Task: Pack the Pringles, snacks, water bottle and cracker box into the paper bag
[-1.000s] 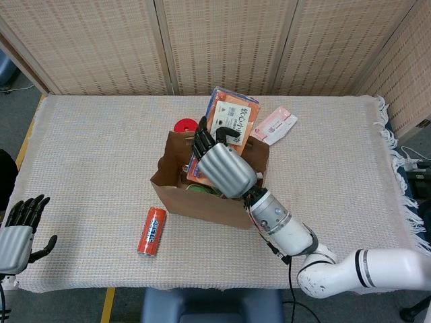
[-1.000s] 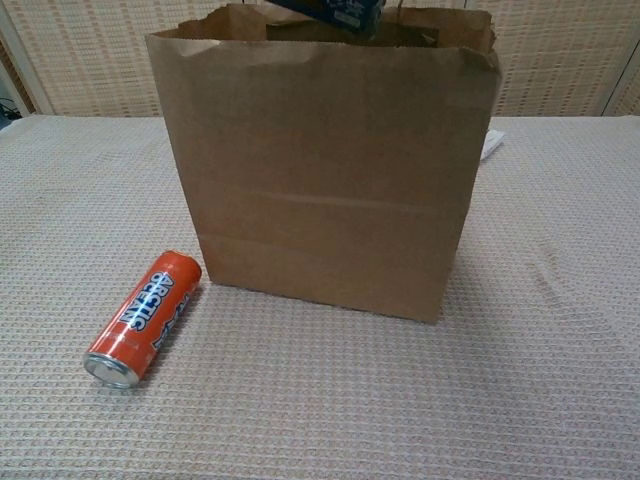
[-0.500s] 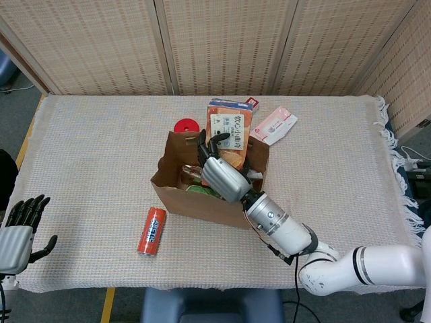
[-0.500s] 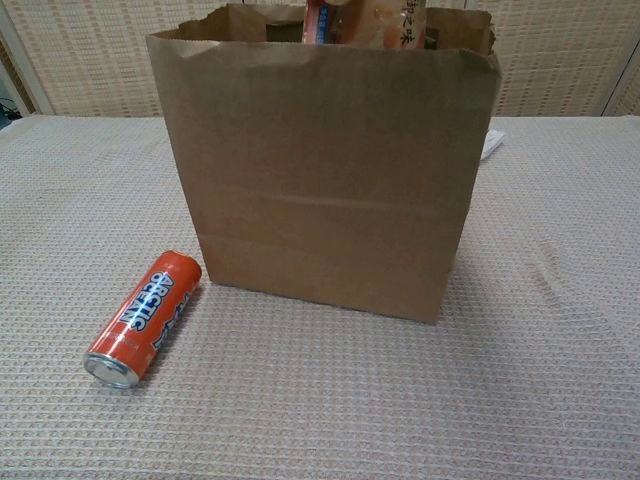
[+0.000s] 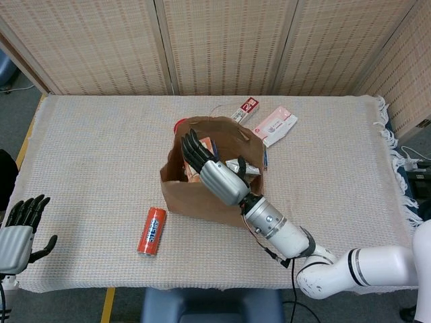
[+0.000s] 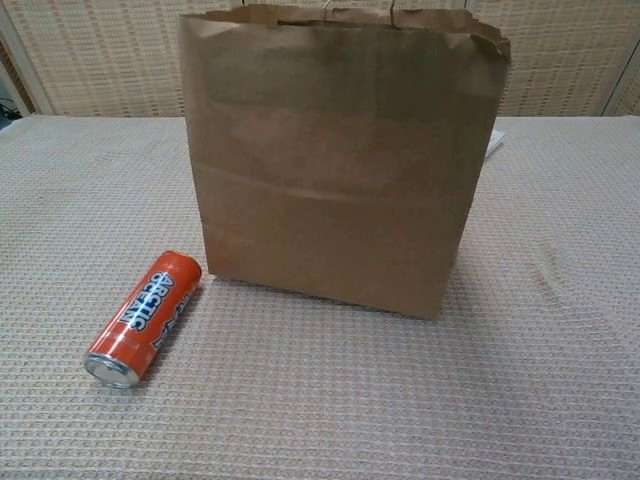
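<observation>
The brown paper bag (image 5: 195, 198) stands upright mid-table and fills the chest view (image 6: 340, 160). My right hand (image 5: 214, 173) hovers over its mouth with fingers straight and apart, holding nothing. Below the fingers, the orange cracker box (image 5: 207, 144) lies inside the bag with other items I cannot make out. An orange drink can (image 5: 151, 231) lies on its side left of the bag, also in the chest view (image 6: 143, 318). Behind the bag at the right lies a pink snack packet (image 5: 275, 125). My left hand (image 5: 17, 232) waits at the table's near left corner, fingers apart and holding nothing.
A small red-and-white packet (image 5: 248, 106) lies just behind the bag. A red round lid (image 5: 178, 125) peeks out behind the bag's left corner. The cloth-covered table (image 5: 87, 155) ends in a fringe at the right. Woven screens stand behind.
The cracker box, held above the bag a second ago, has gone down inside it. My right hand has let it go and spread its fingers. The bag has shifted slightly.
</observation>
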`<state>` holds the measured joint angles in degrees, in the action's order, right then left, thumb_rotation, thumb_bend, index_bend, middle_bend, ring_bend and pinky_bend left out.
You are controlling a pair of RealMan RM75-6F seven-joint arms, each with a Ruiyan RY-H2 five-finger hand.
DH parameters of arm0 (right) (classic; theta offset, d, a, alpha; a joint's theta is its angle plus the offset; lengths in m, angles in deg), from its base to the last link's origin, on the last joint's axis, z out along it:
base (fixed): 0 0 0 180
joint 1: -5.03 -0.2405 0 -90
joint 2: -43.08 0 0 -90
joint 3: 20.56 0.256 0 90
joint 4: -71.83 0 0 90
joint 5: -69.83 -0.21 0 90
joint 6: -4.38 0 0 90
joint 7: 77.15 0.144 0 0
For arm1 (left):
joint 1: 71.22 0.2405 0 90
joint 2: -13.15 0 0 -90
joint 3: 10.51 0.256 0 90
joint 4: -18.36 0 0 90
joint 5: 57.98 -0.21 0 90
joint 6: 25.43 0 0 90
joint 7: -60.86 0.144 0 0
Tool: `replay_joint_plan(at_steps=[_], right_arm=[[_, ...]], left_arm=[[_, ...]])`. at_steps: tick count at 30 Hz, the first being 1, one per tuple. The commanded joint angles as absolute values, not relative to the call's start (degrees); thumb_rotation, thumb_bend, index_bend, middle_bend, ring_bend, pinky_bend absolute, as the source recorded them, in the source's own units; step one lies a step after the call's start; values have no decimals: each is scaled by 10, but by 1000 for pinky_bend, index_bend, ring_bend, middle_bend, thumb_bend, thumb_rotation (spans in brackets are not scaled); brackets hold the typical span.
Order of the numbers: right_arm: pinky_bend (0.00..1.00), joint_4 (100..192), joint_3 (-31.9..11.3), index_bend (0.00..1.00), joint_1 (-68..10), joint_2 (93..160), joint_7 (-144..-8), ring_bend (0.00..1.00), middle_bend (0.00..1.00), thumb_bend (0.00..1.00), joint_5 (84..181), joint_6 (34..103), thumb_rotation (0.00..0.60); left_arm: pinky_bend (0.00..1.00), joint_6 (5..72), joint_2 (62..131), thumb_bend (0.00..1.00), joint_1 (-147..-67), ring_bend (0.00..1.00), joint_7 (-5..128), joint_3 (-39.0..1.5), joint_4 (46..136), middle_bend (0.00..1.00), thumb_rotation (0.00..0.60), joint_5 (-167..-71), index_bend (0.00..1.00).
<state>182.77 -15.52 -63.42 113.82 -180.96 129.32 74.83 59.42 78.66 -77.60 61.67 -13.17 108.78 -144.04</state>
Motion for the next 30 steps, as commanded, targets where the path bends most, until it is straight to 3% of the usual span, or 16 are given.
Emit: replay_joint_plan(at_steps=[1,7,11,16,22,30], right_arm=[[51,1829,-152,0,-628,1137,-1801,0,0,12,1303,764,600],[51,1853,-132,0,-571,1128,-1702,0,0,13,1336,850,600],[51,1883,-140,0,-501,1108,-1606,0,0,12,1361,917,600],[50,1898,-190,0,-379,1072,-1408,0,0,12,1421,991,600],[41,1865,-271,0,-256,1037,-1182,0,0,12,1503,1026,600],[8,1729,-342,0,-127,1087,-1025,0,0,12,1546,1031,600]], left_arm=[[0,595,787,346,-776,0,616,-132,1087,0,600,-1441,0],[0,595,786,346,-776,0,616,-132,1088,0,600,-1440,0],[0,595,787,347,-775,0,617,-132,1088,0,600,-1440,0],[0,597,788,346,-775,0,621,-132,1088,0,600,-1440,0],[0,599,791,345,-774,0,631,-133,1090,0,600,-1438,0],[0,601,794,347,-773,0,637,-135,1089,0,600,-1435,0]])
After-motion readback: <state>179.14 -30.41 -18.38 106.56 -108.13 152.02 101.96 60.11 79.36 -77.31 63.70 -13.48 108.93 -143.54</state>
